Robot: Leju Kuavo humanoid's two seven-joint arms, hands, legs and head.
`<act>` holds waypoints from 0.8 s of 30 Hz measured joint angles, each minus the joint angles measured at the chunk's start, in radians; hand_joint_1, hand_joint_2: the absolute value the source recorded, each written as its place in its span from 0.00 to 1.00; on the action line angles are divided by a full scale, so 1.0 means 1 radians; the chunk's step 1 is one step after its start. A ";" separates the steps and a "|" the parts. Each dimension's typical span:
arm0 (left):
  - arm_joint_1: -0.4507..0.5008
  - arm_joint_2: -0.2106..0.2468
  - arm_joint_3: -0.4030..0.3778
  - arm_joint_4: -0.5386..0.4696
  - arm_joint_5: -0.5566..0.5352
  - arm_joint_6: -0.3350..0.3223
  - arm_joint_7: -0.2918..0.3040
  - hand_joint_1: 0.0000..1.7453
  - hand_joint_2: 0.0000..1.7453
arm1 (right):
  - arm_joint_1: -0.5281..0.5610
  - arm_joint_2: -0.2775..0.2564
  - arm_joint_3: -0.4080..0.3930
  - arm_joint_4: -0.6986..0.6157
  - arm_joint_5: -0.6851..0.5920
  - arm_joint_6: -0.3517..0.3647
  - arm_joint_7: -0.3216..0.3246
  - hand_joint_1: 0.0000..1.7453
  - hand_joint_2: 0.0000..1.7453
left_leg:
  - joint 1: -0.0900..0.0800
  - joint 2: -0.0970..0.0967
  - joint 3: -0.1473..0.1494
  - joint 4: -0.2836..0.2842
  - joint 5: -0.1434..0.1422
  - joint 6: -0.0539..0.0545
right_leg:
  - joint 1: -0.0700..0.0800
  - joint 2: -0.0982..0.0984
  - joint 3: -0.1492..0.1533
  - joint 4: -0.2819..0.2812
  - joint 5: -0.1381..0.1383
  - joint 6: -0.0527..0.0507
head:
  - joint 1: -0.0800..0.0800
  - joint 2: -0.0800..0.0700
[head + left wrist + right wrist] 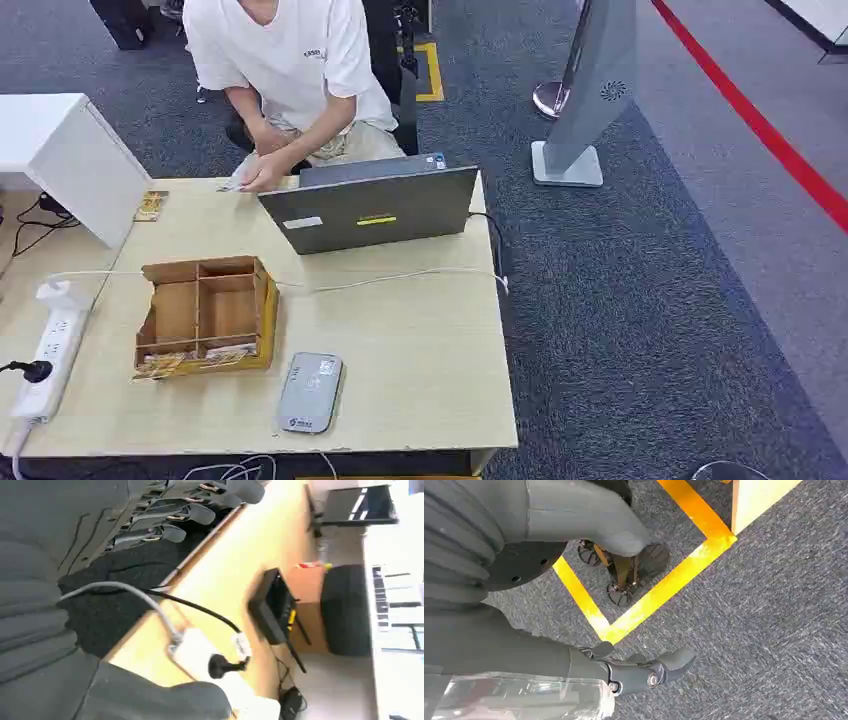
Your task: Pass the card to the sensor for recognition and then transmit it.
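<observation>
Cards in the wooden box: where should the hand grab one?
Judging by the head view, pinch the cards at their near edge, coming from the robot's side: they lie flat in the front slot of the wooden box, whose dividers wall off the other sides.

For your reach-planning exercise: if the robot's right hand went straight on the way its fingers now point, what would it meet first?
Probably the grey carpet: the right hand hangs empty above the floor, fingers extended past the yellow tape. Depth is unclear.

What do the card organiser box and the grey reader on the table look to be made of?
The organiser box looks like thin unfinished wood or stiff board: matte brown, flat panels, slotted dividers. The reader looks like moulded plastic: smooth light grey shell, rounded corners, a faint sheen, with a label on top. Neither can be confirmed by look alone.
</observation>
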 joint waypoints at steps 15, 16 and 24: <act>-0.075 0.037 -0.248 -0.169 -0.431 0.224 0.019 0.00 1.00 | -0.020 0.005 0.004 0.018 0.039 -0.018 0.032 0.00 1.00 | 0.000 0.000 0.000 0.000 0.001 0.000 | 0.000 0.000 0.000 0.000 0.001 -0.001 | 0.000 0.000; -0.087 0.047 -0.262 -0.168 -0.457 0.230 0.031 0.00 1.00 | -0.021 0.005 0.005 0.019 0.043 -0.018 0.034 0.00 1.00 | 0.000 0.000 0.000 0.000 0.001 0.000 | 0.000 0.000 0.000 0.000 0.001 -0.001 | 0.000 0.000; -0.196 0.143 -0.375 -0.095 -0.649 0.291 0.149 0.00 1.00 | -0.033 0.009 0.026 0.027 0.066 -0.018 0.055 0.00 1.00 | 0.000 0.000 0.000 0.000 0.002 0.000 | 0.000 0.000 0.000 0.000 0.001 -0.001 | 0.000 0.000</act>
